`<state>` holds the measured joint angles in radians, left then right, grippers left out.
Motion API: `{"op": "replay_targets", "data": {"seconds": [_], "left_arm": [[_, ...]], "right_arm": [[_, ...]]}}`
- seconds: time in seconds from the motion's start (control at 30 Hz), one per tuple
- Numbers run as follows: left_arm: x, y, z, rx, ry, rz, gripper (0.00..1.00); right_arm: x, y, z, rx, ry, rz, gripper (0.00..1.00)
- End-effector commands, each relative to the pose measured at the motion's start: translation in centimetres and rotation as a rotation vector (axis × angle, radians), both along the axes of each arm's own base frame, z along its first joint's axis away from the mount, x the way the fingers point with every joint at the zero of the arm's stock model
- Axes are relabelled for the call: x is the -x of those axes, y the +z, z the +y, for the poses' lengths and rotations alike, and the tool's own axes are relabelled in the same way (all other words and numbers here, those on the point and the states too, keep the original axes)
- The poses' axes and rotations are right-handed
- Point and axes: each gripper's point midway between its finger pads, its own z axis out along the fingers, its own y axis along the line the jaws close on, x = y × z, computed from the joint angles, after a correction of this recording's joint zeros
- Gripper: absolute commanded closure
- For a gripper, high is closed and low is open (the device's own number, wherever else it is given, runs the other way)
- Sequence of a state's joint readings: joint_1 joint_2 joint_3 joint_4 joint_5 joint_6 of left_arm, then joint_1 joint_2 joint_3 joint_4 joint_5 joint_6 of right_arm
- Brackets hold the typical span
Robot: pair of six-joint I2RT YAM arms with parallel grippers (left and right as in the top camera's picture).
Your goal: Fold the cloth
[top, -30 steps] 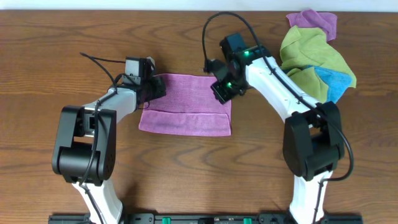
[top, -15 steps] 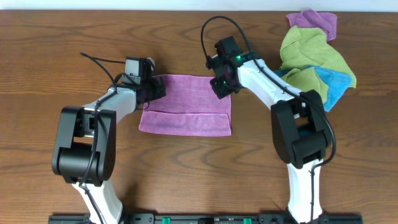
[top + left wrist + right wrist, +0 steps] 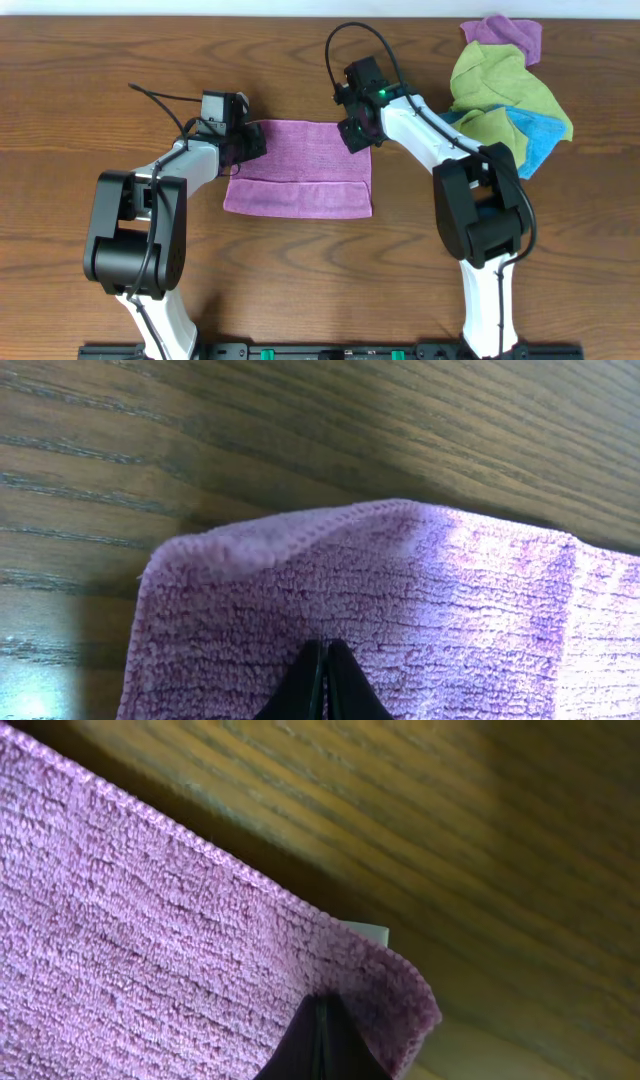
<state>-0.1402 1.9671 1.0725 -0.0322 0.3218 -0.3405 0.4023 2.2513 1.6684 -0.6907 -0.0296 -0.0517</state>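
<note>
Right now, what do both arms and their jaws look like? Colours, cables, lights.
The left arm and right arm both have white links with bulky black joint housings. A thin black cable loops off each wrist. The right wrist shows small green lights. In the wrist views, the jaws are dark and taper to narrow tips.

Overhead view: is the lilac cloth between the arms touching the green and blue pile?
No, the cloth lies well left of the pile, with bare table between them.
</note>
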Motion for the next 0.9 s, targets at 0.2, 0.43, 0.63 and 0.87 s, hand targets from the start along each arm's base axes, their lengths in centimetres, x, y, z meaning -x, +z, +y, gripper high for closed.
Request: {"op": "replay_targets", "data": {"seconds": [0.2,0.43,0.63,0.87], "left_arm": [[-1.4,-1.0,3.3,-0.126,0.082,-0.041,0.94],[-3.1,0.3,4.5,-0.140,0.115,-0.095,0.94],[-4.1,2.4,2.7,-0.052,0.058,-0.128,0.94],[-5.0,8.4,2.6,-0.076,0.021,-0.229,0.94]], "right_arm": [[-1.3,-4.1,-0.5,-0.025,-0.089,0.008,0.99],[-2.6,-3.8,-0.7,-0.047,-0.111,-0.033,0.99],[-4.0,-0.2,0.5,-0.113,-0.135,-0.066,0.94],[-6.0,10.2,2.5,-0.237,-0.099,-0.219,0.62]]}}
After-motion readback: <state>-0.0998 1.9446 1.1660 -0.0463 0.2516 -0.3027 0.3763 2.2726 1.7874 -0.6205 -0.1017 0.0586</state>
